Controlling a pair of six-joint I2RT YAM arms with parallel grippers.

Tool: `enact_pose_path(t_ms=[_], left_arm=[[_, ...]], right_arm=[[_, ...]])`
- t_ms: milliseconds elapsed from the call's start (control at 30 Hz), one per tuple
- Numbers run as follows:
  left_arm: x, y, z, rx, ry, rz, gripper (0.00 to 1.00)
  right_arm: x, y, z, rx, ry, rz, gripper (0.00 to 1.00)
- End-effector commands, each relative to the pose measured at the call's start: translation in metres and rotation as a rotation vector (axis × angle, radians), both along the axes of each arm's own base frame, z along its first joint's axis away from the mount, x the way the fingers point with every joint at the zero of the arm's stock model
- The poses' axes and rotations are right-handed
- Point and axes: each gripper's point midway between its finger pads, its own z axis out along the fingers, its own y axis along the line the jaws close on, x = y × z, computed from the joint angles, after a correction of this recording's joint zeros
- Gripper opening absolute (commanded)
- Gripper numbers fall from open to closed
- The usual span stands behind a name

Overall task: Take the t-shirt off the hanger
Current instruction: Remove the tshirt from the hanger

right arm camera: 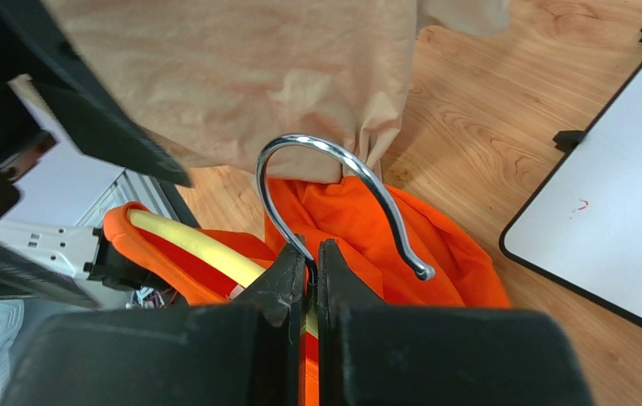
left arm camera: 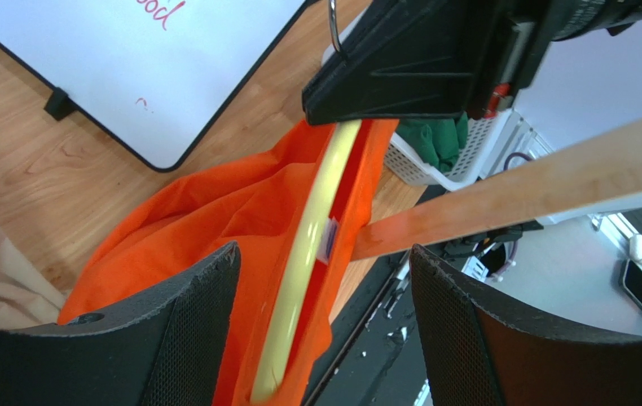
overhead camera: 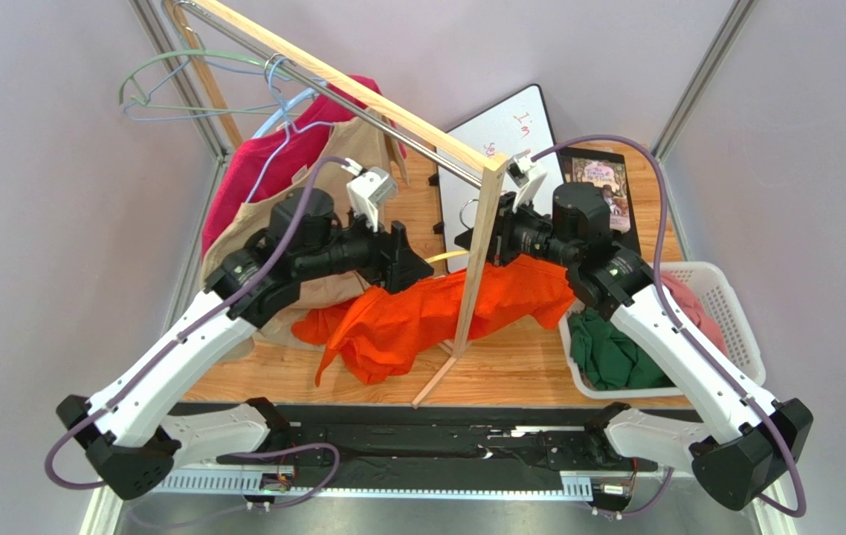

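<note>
Wide-spread fingers (left arm camera: 172, 338) of the left gripper (left arm camera: 323, 271) straddle the yellow hanger (left arm camera: 312, 245) and the orange t-shirt (left arm camera: 206, 211) draped over it, gripping nothing. Opposite, the right gripper (right arm camera: 312, 254) is pinched tight on the neck of the metal hook (right arm camera: 316, 141), holding the hanger up beside the wooden rack post (overhead camera: 476, 268). If the left fingers close on plastic as well as cloth, the pull would likely drag the hanger along, and that thin wire could twist or slip from the pinch. The shirt might also snag on the post.
</note>
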Motion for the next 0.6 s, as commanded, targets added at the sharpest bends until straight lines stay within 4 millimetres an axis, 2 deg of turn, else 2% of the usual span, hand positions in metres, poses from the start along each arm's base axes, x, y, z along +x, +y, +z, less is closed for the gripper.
enact_pose_path(t_ms=[0,167,200,367,400,467,533,567], left_arm=[[0.007,-0.014,0.026,-0.084,-0.068,-0.035,0.78],[0.022,-0.021,0.011,-0.045,-0.053,-0.016,0.78],[0.024,-0.024,0.003,-0.031,-0.037,-0.020,0.78],[0.020,-0.034,-0.019,-0.008,0.031,-0.070,0.69],[0.020,-0.034,-0.026,0.003,0.043,-0.071,0.61],[0.019,-0.033,-0.032,0.012,0.054,-0.073,0.54],[0.016,-0.034,-0.035,0.015,0.062,-0.088,0.43],[0.016,-0.034,-0.035,0.015,0.064,-0.089,0.31]], right_arm=[[-0.022,0.015,0.035,0.061,-0.075,0.135,0.00],[-0.027,0.021,0.038,0.067,-0.081,0.175,0.00],[-0.028,0.022,0.039,0.071,-0.084,0.181,0.00],[-0.028,0.021,0.044,0.081,-0.091,0.176,0.00],[-0.027,0.021,0.044,0.084,-0.090,0.170,0.00],[-0.027,0.022,0.047,0.093,-0.088,0.165,0.00],[-0.022,0.021,0.047,0.096,-0.079,0.139,0.00],[-0.018,0.020,0.047,0.094,-0.079,0.116,0.00]])
